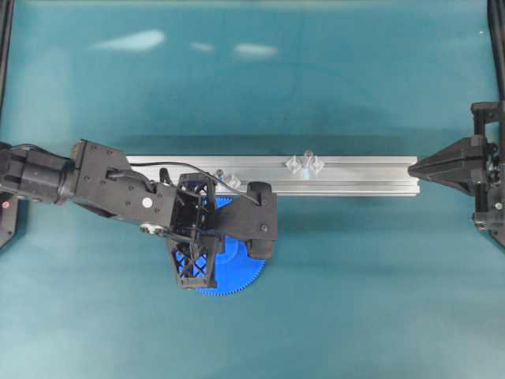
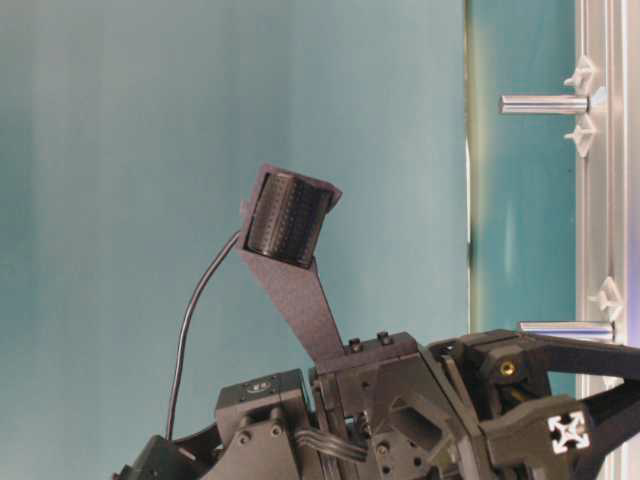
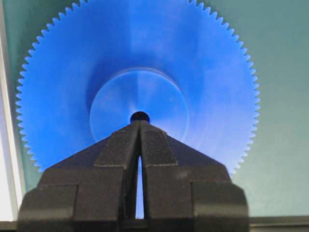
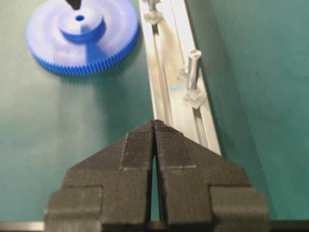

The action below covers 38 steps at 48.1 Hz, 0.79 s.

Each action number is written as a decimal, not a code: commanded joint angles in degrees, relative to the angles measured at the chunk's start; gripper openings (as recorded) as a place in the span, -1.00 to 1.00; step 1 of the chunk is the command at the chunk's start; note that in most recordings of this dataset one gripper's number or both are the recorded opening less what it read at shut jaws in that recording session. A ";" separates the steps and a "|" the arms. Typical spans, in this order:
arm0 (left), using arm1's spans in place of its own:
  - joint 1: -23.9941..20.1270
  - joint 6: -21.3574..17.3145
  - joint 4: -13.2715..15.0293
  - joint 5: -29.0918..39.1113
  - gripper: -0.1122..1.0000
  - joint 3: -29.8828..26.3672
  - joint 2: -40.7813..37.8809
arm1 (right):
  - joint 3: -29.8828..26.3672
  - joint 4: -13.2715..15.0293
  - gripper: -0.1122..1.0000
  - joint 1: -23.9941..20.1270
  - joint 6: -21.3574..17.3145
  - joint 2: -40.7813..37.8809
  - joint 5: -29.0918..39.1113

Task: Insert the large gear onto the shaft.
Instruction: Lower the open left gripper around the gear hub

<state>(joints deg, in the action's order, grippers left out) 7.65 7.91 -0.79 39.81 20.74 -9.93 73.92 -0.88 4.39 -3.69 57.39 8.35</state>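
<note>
The left gripper (image 3: 140,124), clenched empty, hovered over the large gear (image 1: 234,278), which lay flat beside the rail (image 1: 355,175). Shut jaws risked jabbing the hub. The right gripper (image 4: 154,123) sat clenched at the rail's end.

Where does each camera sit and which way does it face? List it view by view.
Overhead: above, looking down; left gripper over the large gear, rail, right gripper.
Table-level: low, image turned sideways; left arm's body, two pins.
Left wrist: looks past its shut fingers at the gear's hub.
Right wrist: looks past shut fingers along the rail.
Shared: gear in overhead and both wrist views.
</note>
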 commanded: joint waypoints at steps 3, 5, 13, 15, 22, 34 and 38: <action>0.35 -0.09 -0.18 0.53 -0.79 -1.23 0.88 | -0.53 -0.18 -0.75 0.18 -0.44 -0.35 -0.35; 0.26 0.00 -0.18 0.79 -0.79 -1.32 0.88 | -0.62 -0.09 -0.75 0.18 -0.44 -0.35 -0.35; 0.35 -0.09 -0.18 1.05 -0.79 -1.58 0.79 | -0.62 -0.18 -0.75 0.26 -0.44 -0.35 -0.44; 0.35 -0.09 -0.18 1.05 -0.79 -1.58 0.70 | -0.53 -0.18 -0.75 0.18 -0.44 -0.35 -0.44; 0.35 -0.09 -0.18 1.05 -0.79 -1.85 0.44 | -0.53 -0.18 -0.75 0.18 -0.44 -0.35 -0.44; 0.35 -0.09 -0.18 0.09 -0.72 -1.85 0.26 | -0.62 -0.18 -0.75 0.18 -0.44 -0.35 -0.44; 0.26 -0.26 -0.18 0.00 -0.61 -1.76 0.18 | -0.62 -0.09 -0.75 0.18 -0.44 -0.35 -0.44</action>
<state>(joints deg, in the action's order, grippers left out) 7.65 7.82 -0.79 40.25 20.04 -10.46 73.92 -0.97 4.48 -3.69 57.39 8.26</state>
